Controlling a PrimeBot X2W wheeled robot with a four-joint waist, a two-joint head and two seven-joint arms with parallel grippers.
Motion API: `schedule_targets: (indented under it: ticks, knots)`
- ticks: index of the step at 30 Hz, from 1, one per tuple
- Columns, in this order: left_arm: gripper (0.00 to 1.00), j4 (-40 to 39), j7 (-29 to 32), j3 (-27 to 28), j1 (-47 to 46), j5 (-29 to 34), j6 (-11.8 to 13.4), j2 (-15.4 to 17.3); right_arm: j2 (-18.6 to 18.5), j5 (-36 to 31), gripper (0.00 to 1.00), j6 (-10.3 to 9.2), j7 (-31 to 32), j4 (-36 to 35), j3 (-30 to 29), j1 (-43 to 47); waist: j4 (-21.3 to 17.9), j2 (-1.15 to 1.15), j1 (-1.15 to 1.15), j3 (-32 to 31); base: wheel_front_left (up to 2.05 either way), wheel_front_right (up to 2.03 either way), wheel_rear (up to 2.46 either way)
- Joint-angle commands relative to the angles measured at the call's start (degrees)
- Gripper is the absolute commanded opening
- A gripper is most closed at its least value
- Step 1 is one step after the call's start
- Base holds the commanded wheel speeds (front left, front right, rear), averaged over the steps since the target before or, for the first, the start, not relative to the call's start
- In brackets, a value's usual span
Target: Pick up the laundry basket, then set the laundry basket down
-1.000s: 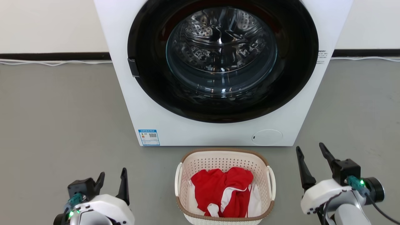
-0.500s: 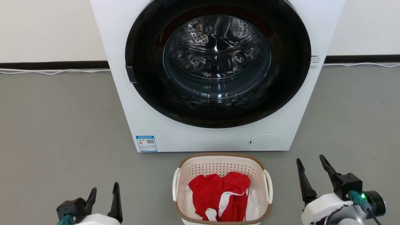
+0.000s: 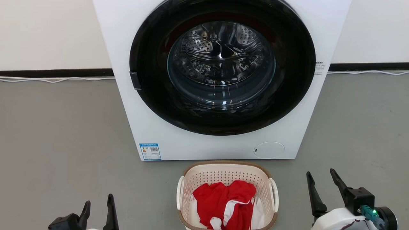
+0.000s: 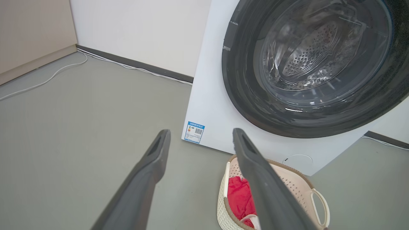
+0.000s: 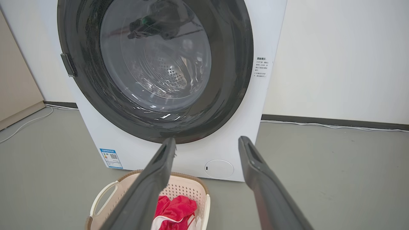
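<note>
Left gripper [image 3: 98, 198], right gripper [image 3: 320, 172] lower; washer [image 3: 143, 121] seemingly close behind laundry basket [image 3: 223, 174].

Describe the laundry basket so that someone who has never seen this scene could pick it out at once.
A large white washing machine stands on the grey floor. Directly before its round door sits the laundry basket, small and cream-white. Its perforated walls, brown rim, white loop handles and red-and-white clothing inside set it apart.

The head camera looked forward and down, close on the washing machine [image 3: 207, 148] and laundry basket [image 3: 204, 175], which both lower wrist cameras also faced from left and right.
</note>
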Motion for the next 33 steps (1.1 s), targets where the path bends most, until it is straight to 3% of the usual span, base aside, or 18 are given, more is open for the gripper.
schedule_targets:
  ticks: [1, 12, 13, 22, 33]
  knots:
    - [1.0, -2.0, -0.6, 2.5, -1.2, 1.1, 0.1, 0.4, -0.1, 0.9, 1.0, 0.35, -0.6, -1.9, 1.0, -0.5, 0.1, 0.0, 0.0, -0.1, 0.0, 0.0, 0.0]
    - [1.0, -3.3, -0.6, 3.3, -0.4, 3.4, 0.1, 0.4, -0.1, 1.8, 1.0, 0.35, -0.6, -2.3, 1.2, 0.4, 0.0, 0.0, 0.0, -0.1, 0.0, 0.0, 0.0]
    - [0.0, -1.4, 0.0, 1.2, 1.1, 3.0, 0.0, -0.2, 0.1, 1.3, 0.0, -0.01, 0.0, -0.3, 0.0, 1.3, 0.0, 0.0, 0.0, -0.1, 0.0, 0.0, 0.0]
    - [0.0, 0.6, 1.5, 1.8, 1.1, -0.7, -0.9, -1.6, 0.4, 6.2, 0.0, -0.03, 1.9, 1.6, -0.5, 1.9, -0.2, 0.0, 0.13, 0.0, 0.0, 0.0, 0.0]
    - [0.0, 0.1, 3.2, 3.0, 0.2, -6.4, -2.3, -2.2, 0.3, 14.6, 0.0, 0.0, 3.2, -0.1, -0.1, 1.9, -0.4, 0.0, 0.0, 0.5, 0.0, 0.0, 0.0]
